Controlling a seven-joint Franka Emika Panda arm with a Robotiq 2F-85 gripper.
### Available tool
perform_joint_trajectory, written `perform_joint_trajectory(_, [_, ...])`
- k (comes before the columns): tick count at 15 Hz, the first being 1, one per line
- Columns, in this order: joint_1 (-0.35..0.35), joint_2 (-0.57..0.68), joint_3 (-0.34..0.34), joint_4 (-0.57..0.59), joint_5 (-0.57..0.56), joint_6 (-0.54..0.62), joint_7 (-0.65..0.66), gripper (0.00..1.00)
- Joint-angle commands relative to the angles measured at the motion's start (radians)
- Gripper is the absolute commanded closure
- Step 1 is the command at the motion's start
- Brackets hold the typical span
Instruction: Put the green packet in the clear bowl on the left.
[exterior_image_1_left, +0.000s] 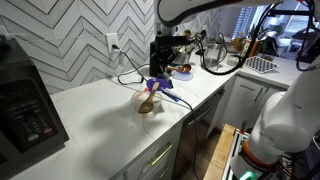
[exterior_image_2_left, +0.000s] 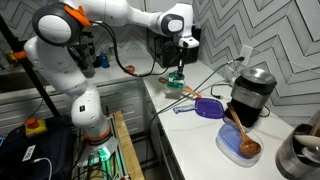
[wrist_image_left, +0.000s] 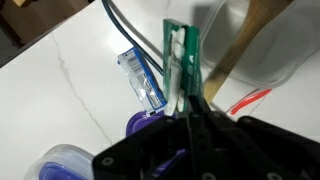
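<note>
My gripper (wrist_image_left: 186, 112) is shut on the green packet (wrist_image_left: 180, 55), which stands edge-on between the fingers. In both exterior views the gripper (exterior_image_2_left: 178, 60) (exterior_image_1_left: 160, 62) holds the packet (exterior_image_2_left: 177, 73) above the counter. The clear bowl (wrist_image_left: 270, 50) with a wooden spoon (wrist_image_left: 243, 35) in it lies to the right of the packet in the wrist view. In an exterior view the bowl (exterior_image_2_left: 177, 90) is just below the packet; it also shows in the other exterior view (exterior_image_1_left: 148, 106). A blue and white packet (wrist_image_left: 143, 82) lies on the counter left of the green one.
A purple lid (exterior_image_2_left: 208, 108) and a blue bowl with a wooden spoon (exterior_image_2_left: 240, 146) sit on the white counter. A black coffee machine (exterior_image_2_left: 250, 95) stands by the wall. Black cables (exterior_image_2_left: 200, 75) cross the counter. A microwave (exterior_image_1_left: 25, 105) stands at one end.
</note>
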Motion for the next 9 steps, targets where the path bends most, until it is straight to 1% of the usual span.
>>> perform_joint_trajectory(1, [0.021, -0.014, 0.064, -0.015, -0.029, -0.017, 0.206, 1.0])
perform_joint_trajectory(5, [0.051, -0.002, 0.135, -0.012, -0.071, 0.006, 0.442, 1.0])
perform_joint_trajectory(6, [0.06, 0.01, 0.146, -0.002, -0.08, -0.009, 0.474, 1.0])
perform_joint_trajectory(7, [0.069, 0.019, 0.155, -0.003, -0.092, 0.006, 0.505, 1.0])
perform_joint_trajectory(9, [0.083, 0.049, 0.16, 0.004, -0.115, 0.028, 0.51, 1.0])
